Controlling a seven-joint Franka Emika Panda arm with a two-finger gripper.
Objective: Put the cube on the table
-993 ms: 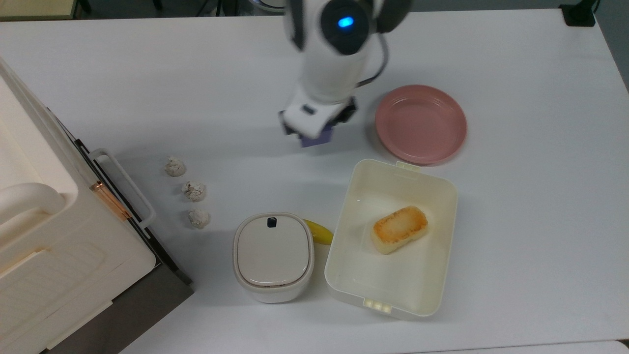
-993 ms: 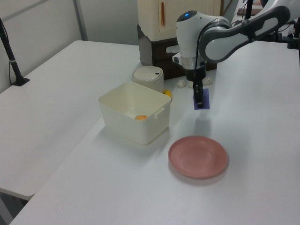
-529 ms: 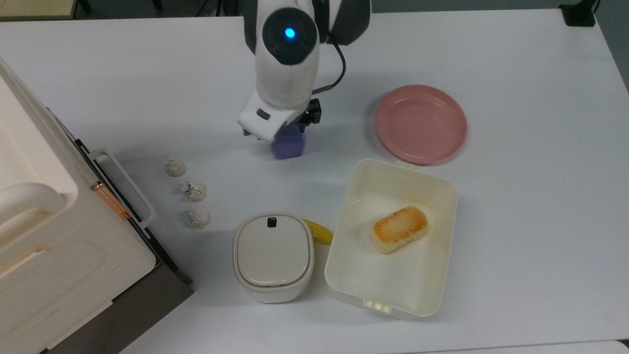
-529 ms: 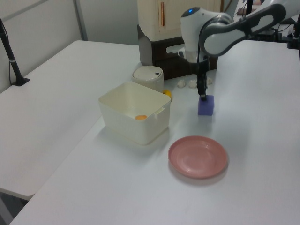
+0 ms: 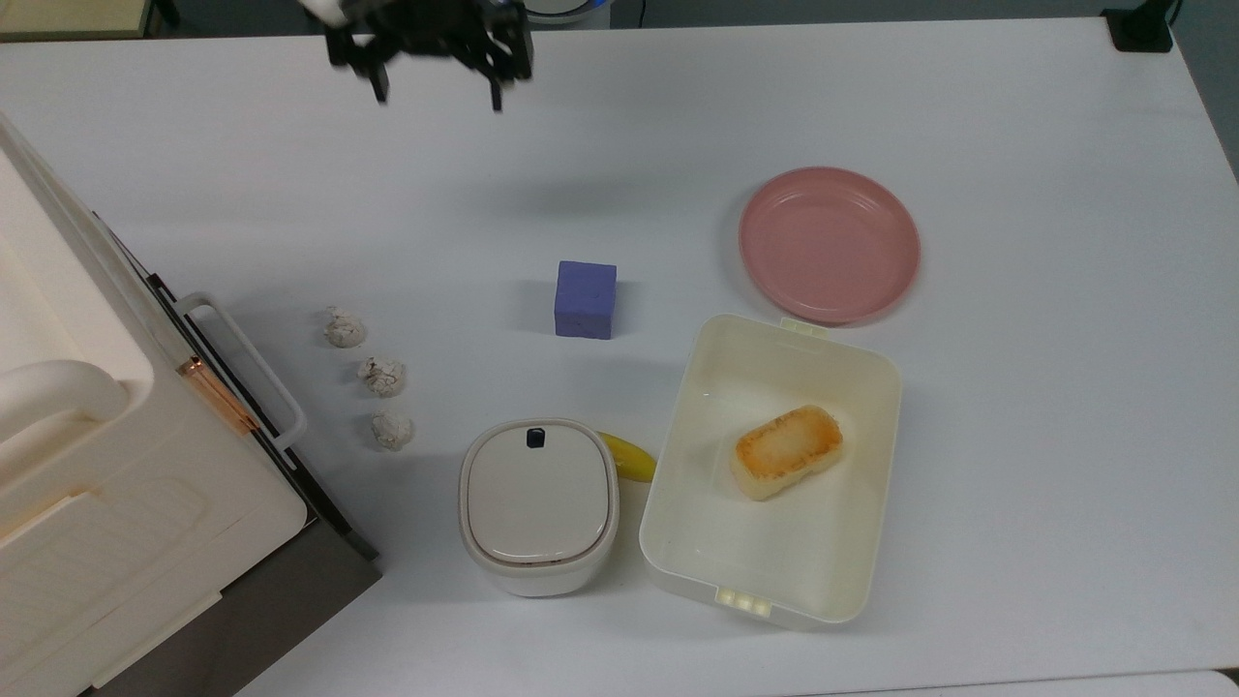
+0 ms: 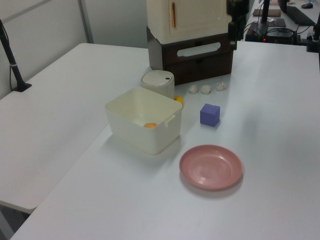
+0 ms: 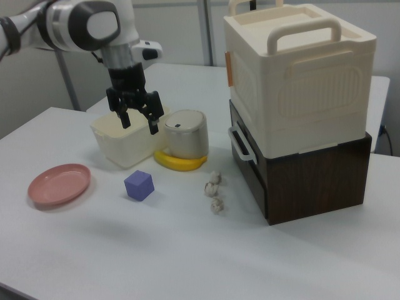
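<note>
1. The cube (image 5: 586,299) sat flat on the table (image 5: 1016,416), alone, between the pink plate (image 5: 830,243) and three small crumpled lumps (image 5: 368,376) in the top view.
2. The gripper (image 7: 138,122) hung above the table with its jaws spread and nothing between them, well apart from the cube.
3. In the top view, the gripper (image 5: 434,92) was near the upper edge.
4. The cream tray (image 5: 852,581) held a toasted block (image 5: 786,451).
5. A lidded white pot (image 5: 538,503) stood just beside the tray, a banana (image 5: 629,457) between them.
</note>
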